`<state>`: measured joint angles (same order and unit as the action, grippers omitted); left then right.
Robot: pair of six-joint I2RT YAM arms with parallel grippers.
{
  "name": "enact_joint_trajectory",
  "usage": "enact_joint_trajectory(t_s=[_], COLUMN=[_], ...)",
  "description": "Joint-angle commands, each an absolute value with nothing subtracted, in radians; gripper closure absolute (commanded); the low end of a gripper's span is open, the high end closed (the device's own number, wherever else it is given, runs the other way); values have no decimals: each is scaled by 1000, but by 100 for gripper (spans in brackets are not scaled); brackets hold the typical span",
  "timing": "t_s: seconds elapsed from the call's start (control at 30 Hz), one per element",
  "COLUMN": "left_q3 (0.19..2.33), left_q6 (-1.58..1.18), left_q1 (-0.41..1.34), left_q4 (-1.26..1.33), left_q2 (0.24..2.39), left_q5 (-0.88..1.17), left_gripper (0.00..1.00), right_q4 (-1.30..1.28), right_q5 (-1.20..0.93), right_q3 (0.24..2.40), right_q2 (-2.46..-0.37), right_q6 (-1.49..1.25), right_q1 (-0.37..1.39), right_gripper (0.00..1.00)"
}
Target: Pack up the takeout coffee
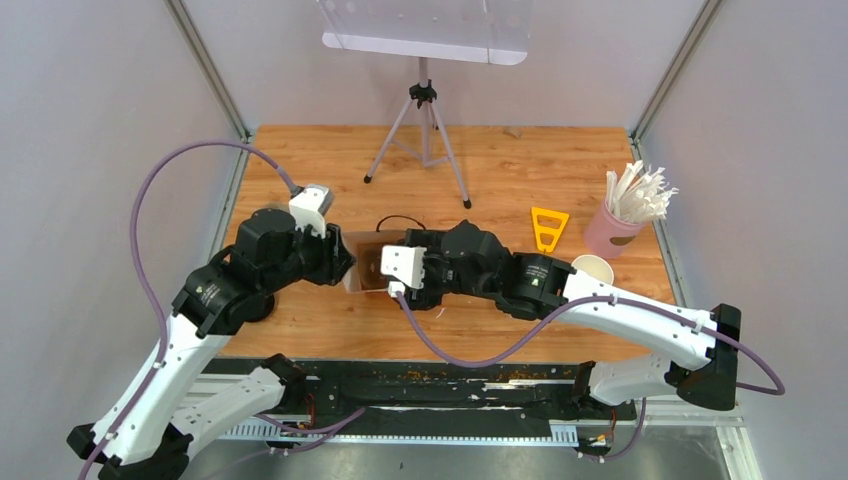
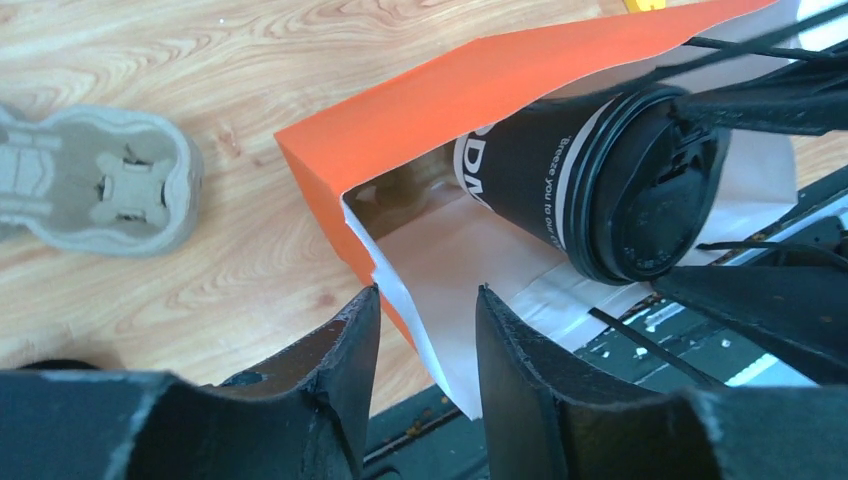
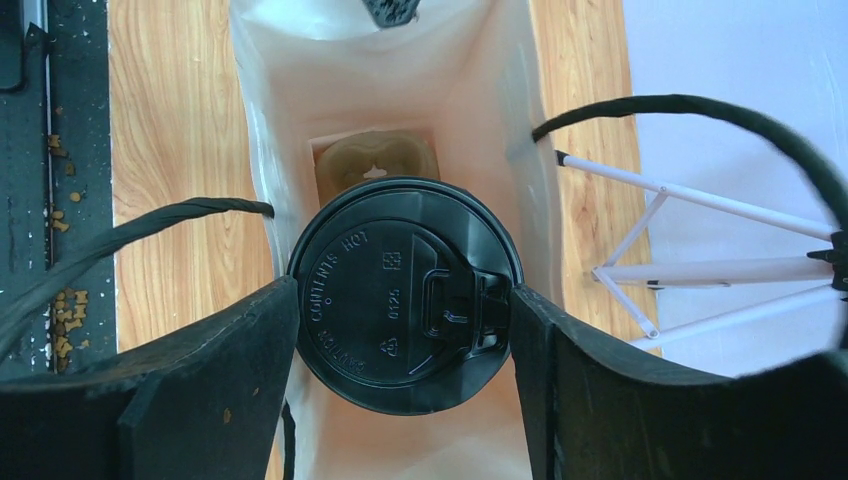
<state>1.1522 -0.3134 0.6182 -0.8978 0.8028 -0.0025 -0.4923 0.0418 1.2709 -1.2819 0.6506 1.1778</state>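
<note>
Step in hand: putting one coffee cup into the orange bag. The bag stands upright on the table w/ the mouth facing up. The right gripper is clamped on the cup at the black lid, one finger on each side of the rim. The cup is dark w/ white print and is held roughly upright, bottom end first. Its body is partly behind the bag's orange side wall, and the lid end shows at the mouth. Seen along the cup from the right wrist, a brown shape sits at the far end of the bag. Maybe it is a pulp carrier, but this can not be told for sure.

The left gripper is at the bag's mouth w/ the jaws parted. The white inner lip of the paper stands in the gap btw. them, and it does not look pinched. So probably nothing holds the mouth firmly now.

Judgement: the task is in the middle. The next move calls for pushing the cup deeper, straight down into the bag, w/o catching the lid or the black cord handles on the paper edge, and only then letting go. Risk: the bag may slide on the wood if nothing holds it. A pulp tray lies apart on the table, and a white cup w/o lid stands beside the right arm.
</note>
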Motion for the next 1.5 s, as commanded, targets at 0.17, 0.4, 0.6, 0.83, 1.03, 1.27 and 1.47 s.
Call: enact_joint_trajectory(t_s=[0.17,0.4,0.6,0.83,1.03,1.27,1.47], left_q3=[1196,1154,1107,1097,1084,1070,1071], left_q6=[-522,-519,-498,-454,-380,-283,-301], left_q1=[616,616,616,615,615,615,616], left_q4=[-1050,-1083,-1070,-1062,-1018,-991,-973], left_q2=[732,716,706,703,697,678,690], left_q5=[-6,35,57,49,59,50,50], left_gripper=[45,42,43,59,93,100,100], right_q4=[-377,-339,-275,-256,-254,-215,-200], right_q5=[61,128,171,157,160,141,113], right_q3=[1179,1149,1135,1135,1186,1212,1242], right_q2=[-1253,-1276,-1308,-1340,-1375,-1427,-1456], right_q6=[704,723,721,737,785,850,894], right_q1=[1244,1299,1330,1331,1327,1299,1281], right_gripper=[28,28,28,27,27,27,27])
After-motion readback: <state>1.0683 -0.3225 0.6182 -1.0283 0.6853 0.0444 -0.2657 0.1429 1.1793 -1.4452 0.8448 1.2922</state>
